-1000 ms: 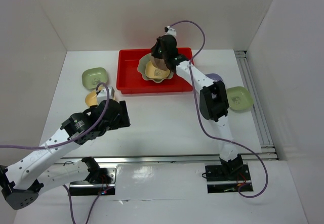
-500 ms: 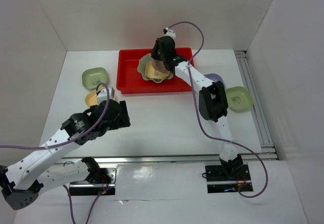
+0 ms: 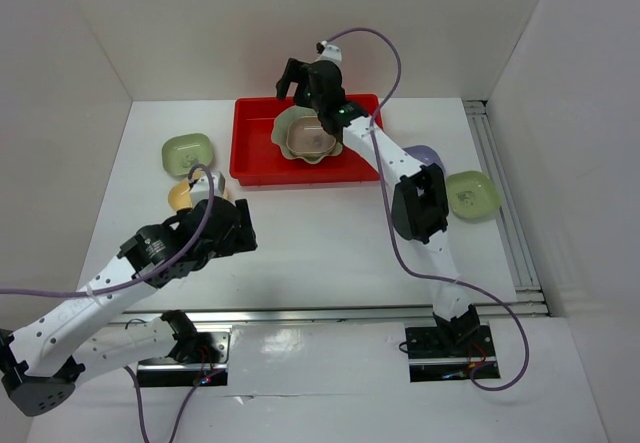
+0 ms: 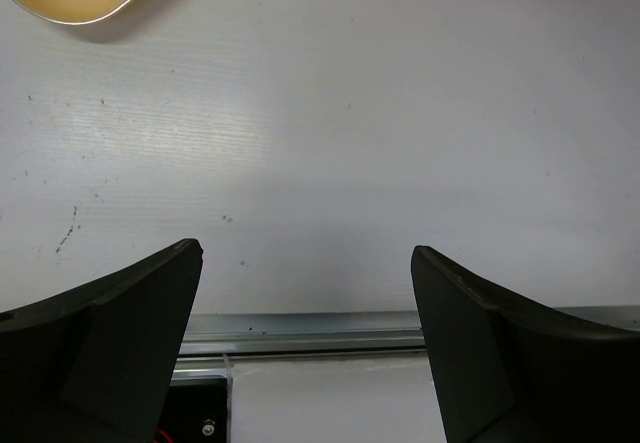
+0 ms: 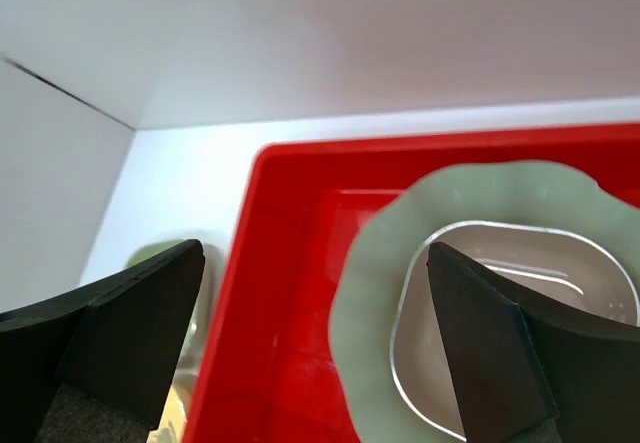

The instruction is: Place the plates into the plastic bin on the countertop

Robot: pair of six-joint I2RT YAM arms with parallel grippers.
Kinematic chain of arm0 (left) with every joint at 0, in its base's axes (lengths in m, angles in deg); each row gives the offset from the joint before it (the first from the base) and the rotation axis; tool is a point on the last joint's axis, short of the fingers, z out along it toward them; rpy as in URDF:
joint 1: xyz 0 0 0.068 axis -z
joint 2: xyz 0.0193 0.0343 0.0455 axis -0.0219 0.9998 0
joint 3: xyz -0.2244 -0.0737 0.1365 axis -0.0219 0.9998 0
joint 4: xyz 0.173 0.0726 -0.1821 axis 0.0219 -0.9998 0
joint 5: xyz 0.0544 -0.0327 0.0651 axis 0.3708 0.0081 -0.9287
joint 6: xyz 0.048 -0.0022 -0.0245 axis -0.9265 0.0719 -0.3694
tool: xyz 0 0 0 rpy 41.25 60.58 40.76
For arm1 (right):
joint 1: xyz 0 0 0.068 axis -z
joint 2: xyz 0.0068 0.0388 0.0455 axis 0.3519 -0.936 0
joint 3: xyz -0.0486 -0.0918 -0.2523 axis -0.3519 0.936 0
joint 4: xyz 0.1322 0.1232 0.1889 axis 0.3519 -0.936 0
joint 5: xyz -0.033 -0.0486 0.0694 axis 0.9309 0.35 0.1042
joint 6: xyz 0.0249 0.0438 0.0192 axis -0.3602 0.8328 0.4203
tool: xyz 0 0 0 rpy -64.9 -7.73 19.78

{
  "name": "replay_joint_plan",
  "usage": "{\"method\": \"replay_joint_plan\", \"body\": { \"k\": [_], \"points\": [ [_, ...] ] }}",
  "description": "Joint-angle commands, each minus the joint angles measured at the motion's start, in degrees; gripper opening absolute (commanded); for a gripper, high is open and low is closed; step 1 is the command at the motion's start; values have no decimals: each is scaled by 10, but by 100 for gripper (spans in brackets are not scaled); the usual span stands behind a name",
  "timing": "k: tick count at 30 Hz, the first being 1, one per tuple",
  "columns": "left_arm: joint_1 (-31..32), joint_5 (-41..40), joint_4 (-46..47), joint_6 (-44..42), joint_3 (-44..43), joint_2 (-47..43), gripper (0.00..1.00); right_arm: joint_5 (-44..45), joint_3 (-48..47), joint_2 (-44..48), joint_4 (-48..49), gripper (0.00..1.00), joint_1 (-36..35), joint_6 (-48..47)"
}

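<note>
The large dish (image 3: 288, 121) lies in the bin (image 3: 255, 158) at the back of the tabletop (image 3: 320, 233), and the pink dish (image 3: 312, 139) is nested inside it. Four small dishes sit outside the bin. The left green dish (image 3: 187, 153) and the yellow dish (image 3: 180, 197) are to its left; the lavender dish (image 3: 428, 151) and the right green dish (image 3: 473, 193) are to its right.

The right gripper (image 5: 315, 258) hangs above the bin's back-left part with its jaws spread wide and nothing between them. The left gripper (image 4: 305, 253) is just as wide apart and empty, over bare tabletop just short of the yellow dish.

We judge the pink dish to be placed and the step in hand to be the fetching of another plate. The right arm must rise clear of the bin's rim and swing to the lavender dish or the right green dish. The left arm need only reach forward to the yellow dish. Either gripper should straddle a rim edge before closing.

The right arm hides most of the lavender dish, and the left arm covers part of the yellow one. The left wrist view shows only a corner of that dish. We see one yellow dish only and cannot tell whether anything lies under the pink dish.
</note>
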State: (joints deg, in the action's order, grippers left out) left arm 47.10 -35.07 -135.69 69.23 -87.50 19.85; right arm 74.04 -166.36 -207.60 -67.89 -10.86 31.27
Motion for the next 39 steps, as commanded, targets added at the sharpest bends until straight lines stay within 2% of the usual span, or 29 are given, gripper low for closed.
{"method": "replay_joint_plan", "body": {
  "k": [1, 5, 6, 7, 10, 11, 12, 14, 17, 20, 24, 26, 30, 39],
  "points": [
    [2, -14, 11, -10, 5, -4, 99, 21, -36, 46, -10, 100, -9, -20],
    [2, -21, 6, 0, 5, 10, 99, 79, 37, 123, -39, 100, -9, -20],
    [2, -28, -4, 8, -1, 10, 99, 92, 58, 167, -57, 100, -9, -20],
    [2, -39, -11, 27, -1, 17, 99, 125, 129, 193, -57, 100, -2, -20],
    [-4, -52, -33, 56, -7, 31, 99, 135, 280, 313, -27, 100, 21, -25],
    [-4, -52, -34, 61, -7, 36, 99, 96, 369, 338, -19, 100, 50, -32],
    [-9, -52, -34, 69, -7, 36, 99, 72, 411, 388, -7, 100, 67, -32],
    [-15, -40, -14, 69, -2, 42, 99, 77, 519, 434, -6, 100, 107, -22],
    [-15, -2, 30, 56, -2, 70, 99, 71, 596, 499, 2, 100, 170, -16],
    [-15, 12, 51, 49, -14, 99, 99, 58, 602, 512, -17, 100, 237, -16],
    [-15, 38, 82, 29, -14, 123, 99, -12, 582, 470, -73, 100, 310, 0],
    [-15, 43, 90, 22, -14, 129, 99, -12, 577, 449, -85, 100, 310, 8],
    [-15, 53, 108, 5, -9, 140, 99, 47, 603, 425, -85, 96, 310, 45],
    [-15, 64, 121, -6, 8, 128, 99, 77, 656, 381, -56, 86, 310, 122]
  ]
}}
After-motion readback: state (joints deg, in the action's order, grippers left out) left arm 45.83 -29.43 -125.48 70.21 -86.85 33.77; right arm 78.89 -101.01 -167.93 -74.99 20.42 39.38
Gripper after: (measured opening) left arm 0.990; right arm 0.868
